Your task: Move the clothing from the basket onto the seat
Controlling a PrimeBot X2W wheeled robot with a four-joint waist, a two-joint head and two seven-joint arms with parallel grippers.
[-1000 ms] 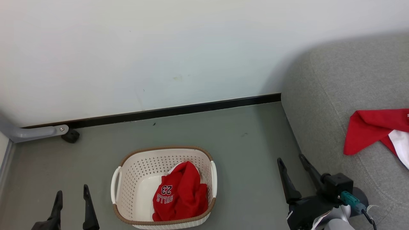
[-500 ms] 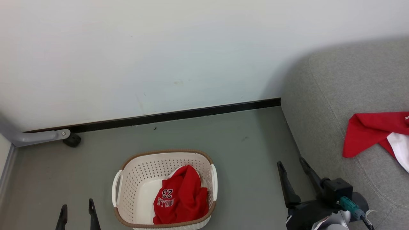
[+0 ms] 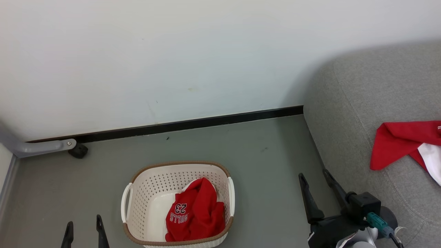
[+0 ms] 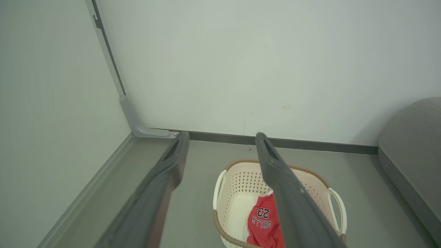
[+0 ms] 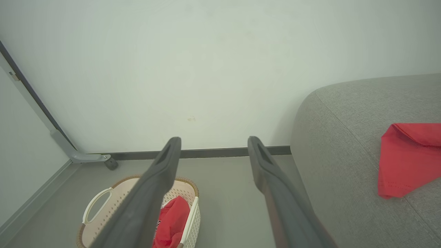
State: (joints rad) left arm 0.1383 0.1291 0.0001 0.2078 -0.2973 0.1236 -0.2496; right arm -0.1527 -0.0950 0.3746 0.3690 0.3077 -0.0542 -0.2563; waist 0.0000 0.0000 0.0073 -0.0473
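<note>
Head view: basket's (image 3: 155,182) clothing (image 3: 196,213) well away from left pincer (image 3: 84,222).

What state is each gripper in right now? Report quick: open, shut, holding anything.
Left gripper: open, holding nothing.
Right gripper: open, holding nothing.

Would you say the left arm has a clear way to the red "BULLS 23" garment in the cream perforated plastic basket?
Probably yes: the left end effector is open, left of the cream perforated plastic basket, whose top is uncovered, and the red "BULLS 23" garment lies exposed inside.
</note>
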